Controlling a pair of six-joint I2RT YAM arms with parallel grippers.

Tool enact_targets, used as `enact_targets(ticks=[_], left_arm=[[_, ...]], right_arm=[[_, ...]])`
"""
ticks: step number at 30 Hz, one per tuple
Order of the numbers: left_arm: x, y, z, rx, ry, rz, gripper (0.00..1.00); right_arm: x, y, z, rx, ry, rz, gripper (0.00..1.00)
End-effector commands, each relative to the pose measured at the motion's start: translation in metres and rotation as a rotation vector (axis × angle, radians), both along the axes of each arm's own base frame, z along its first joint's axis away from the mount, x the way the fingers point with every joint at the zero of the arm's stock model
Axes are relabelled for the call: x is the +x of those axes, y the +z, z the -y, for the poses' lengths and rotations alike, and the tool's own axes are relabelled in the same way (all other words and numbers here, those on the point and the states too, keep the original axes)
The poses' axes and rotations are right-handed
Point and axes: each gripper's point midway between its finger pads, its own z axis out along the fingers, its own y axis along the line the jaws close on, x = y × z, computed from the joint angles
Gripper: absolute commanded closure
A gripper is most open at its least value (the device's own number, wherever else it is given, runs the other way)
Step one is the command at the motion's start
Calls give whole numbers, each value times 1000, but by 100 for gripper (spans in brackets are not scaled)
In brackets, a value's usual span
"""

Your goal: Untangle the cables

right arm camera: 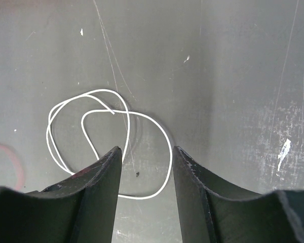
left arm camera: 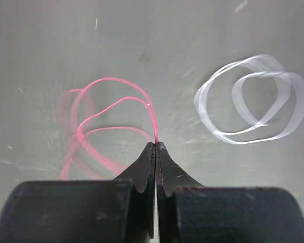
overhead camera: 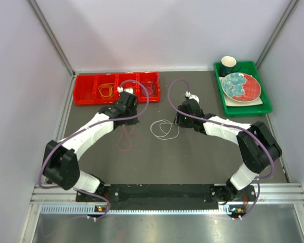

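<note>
A red cable hangs in loose loops, and my left gripper is shut on one strand of it at the fingertips. From above, the red cable trails on the dark table just below the left gripper. The white cable lies coiled flat on the table. My right gripper hovers over its near edge, open, with nothing between the fingers. In the top view the white cable sits between the two arms, left of the right gripper. A yellow cable rests in the red tray.
A red compartment tray stands at the back left, behind the left arm. At the back right a green tray holds a plate and a dark cup. Grey walls close in both sides.
</note>
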Motion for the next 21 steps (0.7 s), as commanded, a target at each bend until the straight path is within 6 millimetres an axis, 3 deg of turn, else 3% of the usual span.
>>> enact_targets(ticks=[1,5,14,21], left_arm=[[10,64,0,-23,-12,119,100],[24,115,0,-30,-15,216,100],[47,187,-30,-14,42,362,100],[76,233,-57,-46,135,484,100]], right_arm=[[12,18,-11,18,7,49,55],[12,18,-10,19,3,52,55],[11,17,-10,15,9,45,55],[11,18,-10,17,4,52,55]])
